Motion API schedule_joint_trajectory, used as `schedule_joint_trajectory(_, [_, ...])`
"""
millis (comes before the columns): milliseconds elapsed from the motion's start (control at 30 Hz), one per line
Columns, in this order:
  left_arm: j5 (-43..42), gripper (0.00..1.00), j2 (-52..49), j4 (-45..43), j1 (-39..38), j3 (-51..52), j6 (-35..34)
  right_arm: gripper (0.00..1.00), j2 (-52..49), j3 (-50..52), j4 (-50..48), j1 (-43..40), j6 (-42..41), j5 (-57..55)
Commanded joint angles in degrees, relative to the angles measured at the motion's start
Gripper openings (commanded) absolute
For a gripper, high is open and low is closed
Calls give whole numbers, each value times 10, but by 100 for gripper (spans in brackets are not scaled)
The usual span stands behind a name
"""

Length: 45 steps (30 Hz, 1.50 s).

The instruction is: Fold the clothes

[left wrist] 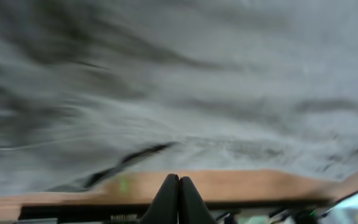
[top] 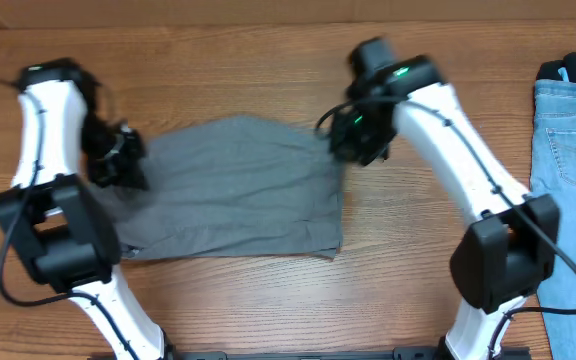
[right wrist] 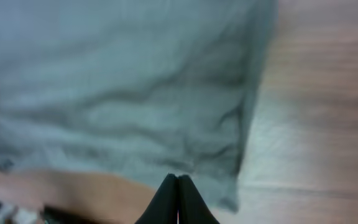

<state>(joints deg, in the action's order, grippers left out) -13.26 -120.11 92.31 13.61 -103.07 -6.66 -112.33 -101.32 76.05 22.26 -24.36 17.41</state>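
While one pair of grey shorts (top: 233,190) lies spread out, the left gripper (left wrist: 179,179) sits clenched at its left edge and the right gripper (right wrist: 178,178) clenched at its far right corner; whether either pinches cloth is unclear. One pair of jeans (top: 573,160) lies well to the shorts' right.

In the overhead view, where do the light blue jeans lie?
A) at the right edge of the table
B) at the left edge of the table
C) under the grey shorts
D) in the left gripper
A: the jeans lie at the right edge of the table, well apart from the grey shorts spread in the middle.
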Motion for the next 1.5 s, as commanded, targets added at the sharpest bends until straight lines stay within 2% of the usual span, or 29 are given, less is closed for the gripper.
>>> schedule_joint_trajectory(0, [36,4,10,6,-40,24,-23,4,10,51,-4,17,-18,-8])
schedule_joint_trajectory(200, [44,4,36,-6,-47,27,-36,4,10,88,-31,0,-29,-33])
schedule_joint_trajectory(500, [75,4,252,1,-40,49,-57,7,10,88,-83,-27,-24,-60])
schedule_joint_trajectory(633, [92,4,348,-7,-38,118,-83,9,10,88,-89,-28,-24,-60])
schedule_joint_trajectory(800, [102,4,435,-63,-37,263,-115,9,10,88,-87,-28,-24,-60])
schedule_joint_trajectory(967, [106,4,435,-149,-7,383,-127,6,10,88,-81,-28,-3,-61])
schedule_joint_trajectory(1167, [54,4,396,-201,63,418,-165,4,10,88,-78,-28,8,-62])
schedule_joint_trajectory(1467, [127,4,393,-258,67,457,-192,4,10,96,-85,-26,4,-41])
